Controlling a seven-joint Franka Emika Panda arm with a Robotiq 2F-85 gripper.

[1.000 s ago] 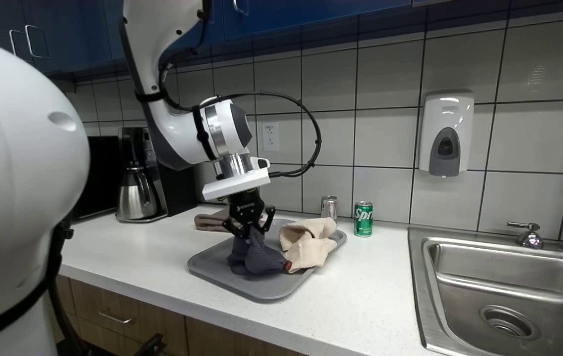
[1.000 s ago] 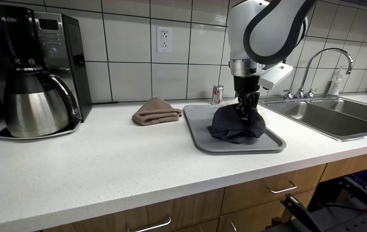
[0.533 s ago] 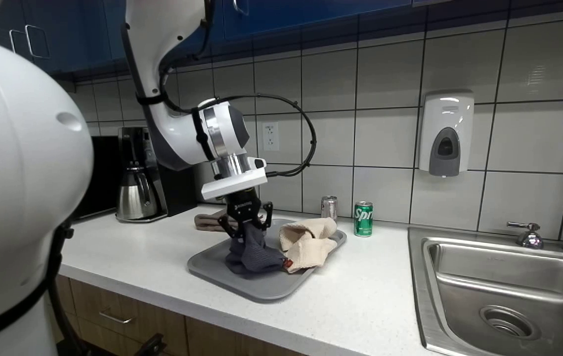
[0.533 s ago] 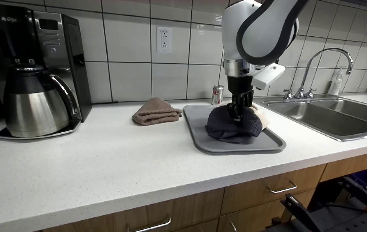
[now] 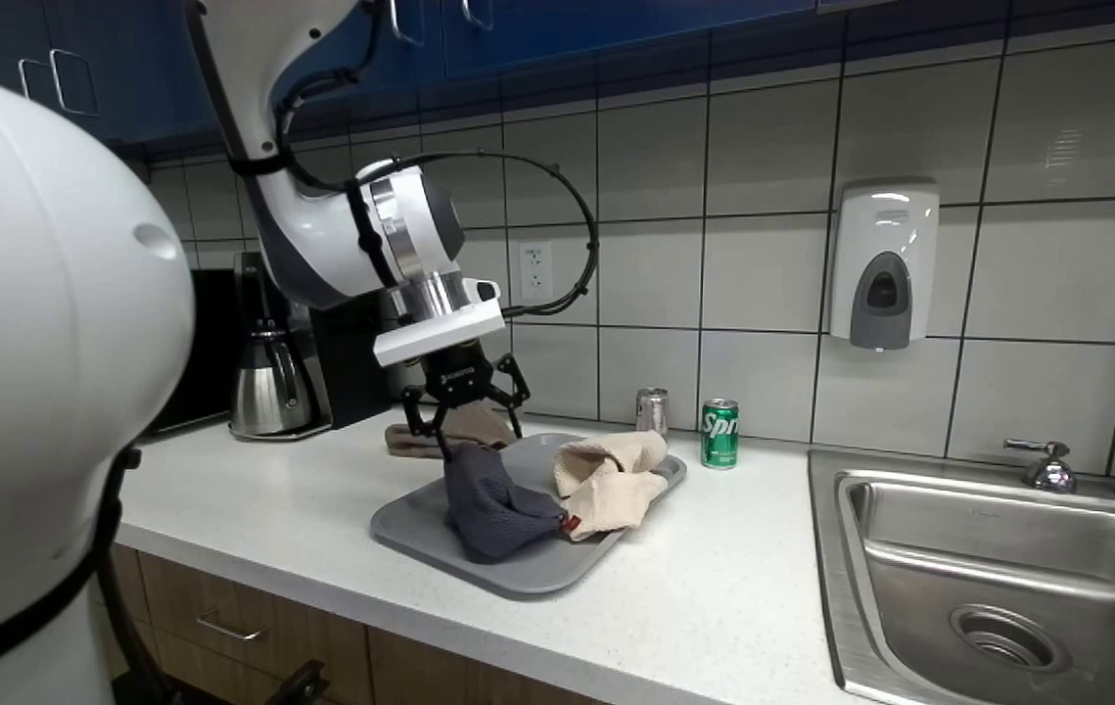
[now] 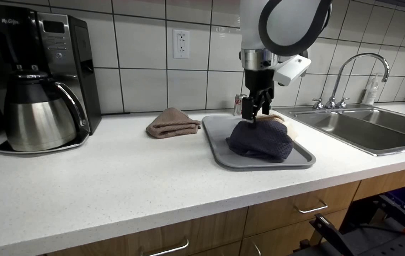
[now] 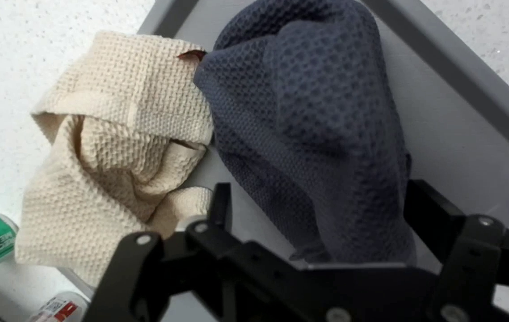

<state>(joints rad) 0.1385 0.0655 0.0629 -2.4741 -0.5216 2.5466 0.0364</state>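
Navy cloth (image 5: 496, 507) — just beneath the gripper (image 5: 482, 446), jaws spread wide.

The gripper (image 5: 481, 443) points down, jaws spread wide.

Soft light — glare on tiles (image 5: 1081, 122), shade under cabinets (image 5: 606, 20). The navy towel (image 7: 312, 120) shows its weave in the wrist view.
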